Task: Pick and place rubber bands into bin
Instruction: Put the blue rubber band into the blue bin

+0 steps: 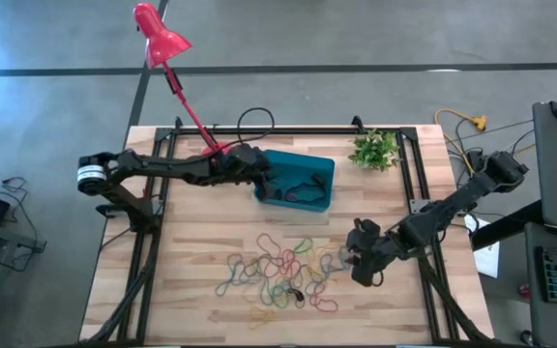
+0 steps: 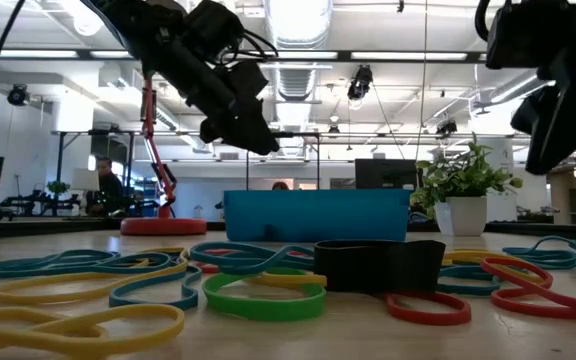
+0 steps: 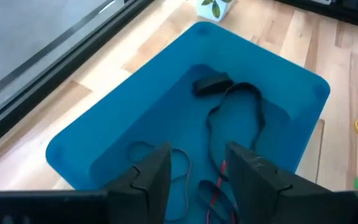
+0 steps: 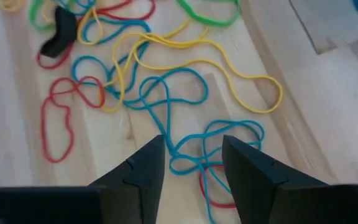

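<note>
Over the bin: left gripper [image 1: 263, 184] hangs above the bin's [image 1: 321, 167] end nearest the lamp base, fingers [image 3: 154, 177] parted with a clear gap between them and nothing held.
Bin: teal-blue box on the table's [image 1: 191, 242] far half, just beside the red lamp base [image 2: 156, 226] and near the potted plant [image 1: 374, 149] at the far right corner.
Bin contents: a few bands lie on its floor [image 3: 229, 106], black ones and a red one among them.
Right gripper: [image 1: 362, 261] sits low over the right end of the band pile, toward the table's near right side; fingers [image 4: 143, 169] spread apart, empty, with teal loops on the wood showing through the gap.
Rubber bands: a loose tangle [image 1: 278, 275] of red, green, yellow, teal and black loops spread across the table's near middle, well apart from the bin.
Wide black band: [image 2: 380, 265] stands on edge among the flat loops near the front edge.
Background: a person [image 2: 108, 187] sits far off in the room behind the table.
</note>
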Action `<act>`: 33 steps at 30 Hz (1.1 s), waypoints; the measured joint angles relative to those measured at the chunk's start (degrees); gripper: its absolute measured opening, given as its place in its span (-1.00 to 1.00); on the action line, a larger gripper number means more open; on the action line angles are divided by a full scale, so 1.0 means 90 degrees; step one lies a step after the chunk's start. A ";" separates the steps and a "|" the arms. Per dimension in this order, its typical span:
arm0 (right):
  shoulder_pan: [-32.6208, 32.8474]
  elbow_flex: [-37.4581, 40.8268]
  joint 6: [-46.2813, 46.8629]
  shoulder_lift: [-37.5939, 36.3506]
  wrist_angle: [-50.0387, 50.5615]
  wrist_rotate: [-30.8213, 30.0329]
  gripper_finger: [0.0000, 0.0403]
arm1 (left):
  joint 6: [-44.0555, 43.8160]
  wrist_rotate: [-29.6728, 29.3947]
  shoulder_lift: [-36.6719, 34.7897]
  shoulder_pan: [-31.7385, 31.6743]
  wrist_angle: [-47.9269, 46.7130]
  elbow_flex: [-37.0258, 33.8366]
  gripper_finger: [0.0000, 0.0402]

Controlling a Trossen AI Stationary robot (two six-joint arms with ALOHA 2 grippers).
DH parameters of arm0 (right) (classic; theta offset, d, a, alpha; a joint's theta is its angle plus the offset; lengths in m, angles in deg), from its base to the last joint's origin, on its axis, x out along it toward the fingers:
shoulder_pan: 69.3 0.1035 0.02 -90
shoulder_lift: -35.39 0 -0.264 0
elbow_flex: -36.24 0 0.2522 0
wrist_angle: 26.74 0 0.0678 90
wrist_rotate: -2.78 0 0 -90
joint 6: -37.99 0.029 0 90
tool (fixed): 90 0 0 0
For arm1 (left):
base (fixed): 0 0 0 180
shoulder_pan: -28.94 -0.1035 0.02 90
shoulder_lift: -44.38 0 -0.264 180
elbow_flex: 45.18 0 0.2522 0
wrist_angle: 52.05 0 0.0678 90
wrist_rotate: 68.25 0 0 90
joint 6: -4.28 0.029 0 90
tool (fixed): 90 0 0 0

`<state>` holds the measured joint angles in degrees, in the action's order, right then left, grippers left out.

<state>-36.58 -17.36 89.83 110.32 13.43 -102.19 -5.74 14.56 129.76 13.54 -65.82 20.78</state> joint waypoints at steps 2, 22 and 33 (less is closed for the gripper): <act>0.0000 -0.0002 0.0000 0.0185 -0.0111 0.0003 -0.27 | 0.0006 0.0097 -0.0022 0.0000 -0.0045 0.0001 -0.28; -0.0010 -0.0012 0.0982 0.1427 -0.0874 0.0386 -0.33 | 0.0522 0.0439 -0.0550 0.0002 -0.0270 -0.0010 -0.26; -0.0010 -0.0012 0.1392 0.1735 -0.0903 0.0367 -0.53 | 0.0508 0.0577 -0.0714 0.0012 -0.0309 -0.0010 -0.26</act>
<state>-36.68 -17.47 102.36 125.93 5.31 -98.88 -1.18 19.75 123.34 13.65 -68.61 20.70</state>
